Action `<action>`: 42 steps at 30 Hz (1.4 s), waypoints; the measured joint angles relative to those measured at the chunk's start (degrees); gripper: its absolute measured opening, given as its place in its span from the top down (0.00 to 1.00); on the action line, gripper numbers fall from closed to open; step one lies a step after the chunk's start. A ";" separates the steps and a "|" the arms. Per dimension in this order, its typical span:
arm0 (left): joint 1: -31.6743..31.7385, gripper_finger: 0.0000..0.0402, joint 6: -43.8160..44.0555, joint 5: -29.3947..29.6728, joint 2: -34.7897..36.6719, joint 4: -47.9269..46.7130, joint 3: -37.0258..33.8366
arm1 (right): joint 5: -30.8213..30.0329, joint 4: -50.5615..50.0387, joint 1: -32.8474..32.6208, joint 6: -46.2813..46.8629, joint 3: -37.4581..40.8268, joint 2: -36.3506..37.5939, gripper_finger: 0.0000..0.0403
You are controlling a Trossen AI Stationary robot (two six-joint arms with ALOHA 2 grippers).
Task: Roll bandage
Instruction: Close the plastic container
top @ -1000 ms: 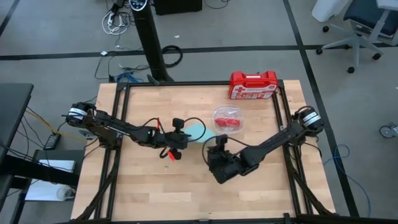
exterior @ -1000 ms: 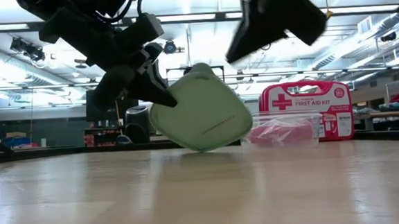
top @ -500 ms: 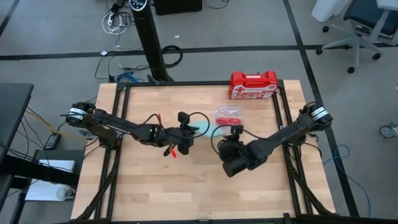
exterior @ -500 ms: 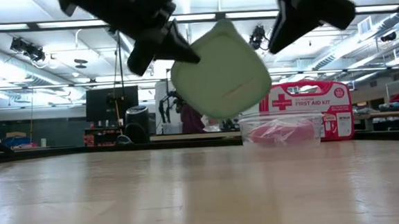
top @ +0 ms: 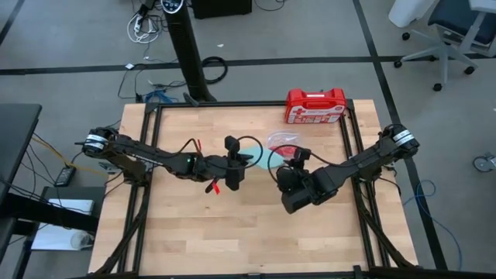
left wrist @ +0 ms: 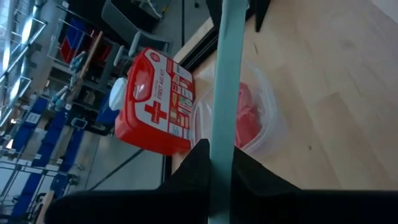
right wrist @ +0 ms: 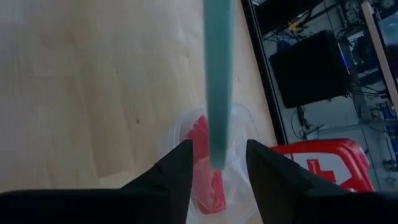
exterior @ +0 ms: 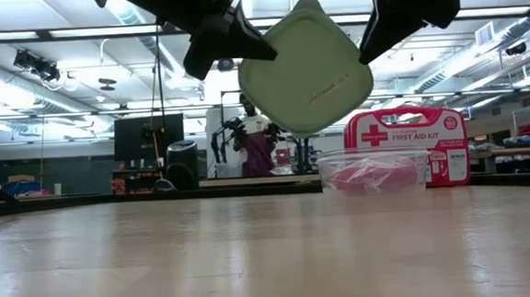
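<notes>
Wooden bench (top: 194,225) below: my left fingers (left wrist: 200,158) clamp the pale lid (exterior: 304,68), my right fingers (right wrist: 186,163) stand apart around its edge. Beyond them, the bandage (right wrist: 205,162) lies rolled up in its tub (exterior: 373,171); rolling is done.

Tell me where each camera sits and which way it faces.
High: above the table, looking straight down; both arms show, left gripper and right gripper at the lid.
Low: at tabletop height, looking level across to the container and first-aid case; both grippers enter from above.
Left wrist: on the left arm, looking past its fingers, clamped on the lid's edge.
Right wrist: on the right arm, looking past its fingers, spread either side of the lid.
Shared: both wrist views show the red bandage inside the container.
</notes>
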State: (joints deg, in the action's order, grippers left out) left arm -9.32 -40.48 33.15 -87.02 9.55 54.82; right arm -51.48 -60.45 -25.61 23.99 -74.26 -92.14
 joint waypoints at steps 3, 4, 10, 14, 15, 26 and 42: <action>0.00 0.94 -0.45 -1.16 0.00 1.25 -0.01 | -0.54 1.65 0.37 -2.29 0.00 -0.06 0.62; 0.00 0.94 -0.80 -1.96 0.00 1.72 0.00 | -0.98 2.05 0.70 -3.06 0.00 -0.06 0.62; 0.69 0.94 -1.06 -6.95 0.00 3.38 -0.02 | -3.36 5.67 3.14 -6.11 2.36 -0.37 0.69; 2.56 0.94 0.60 -10.19 -0.70 2.87 -0.02 | -3.88 5.57 4.08 -5.76 4.60 -0.37 0.83; 3.09 0.93 1.47 -10.35 -1.00 2.64 -0.02 | -4.59 5.53 4.17 -5.67 5.17 -0.37 0.87; 8.05 0.69 6.11 -3.42 -4.63 4.55 -0.04 | -10.55 -9.01 6.12 2.88 6.82 -0.15 0.92; 10.19 0.57 18.04 -11.39 -4.31 1.34 -0.08 | -5.21 -7.73 11.72 4.42 15.84 -0.15 0.94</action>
State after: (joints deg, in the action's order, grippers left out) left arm 0.86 -22.44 21.76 -91.33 10.90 54.74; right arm -56.70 -68.17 -13.89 28.41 -58.42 -92.29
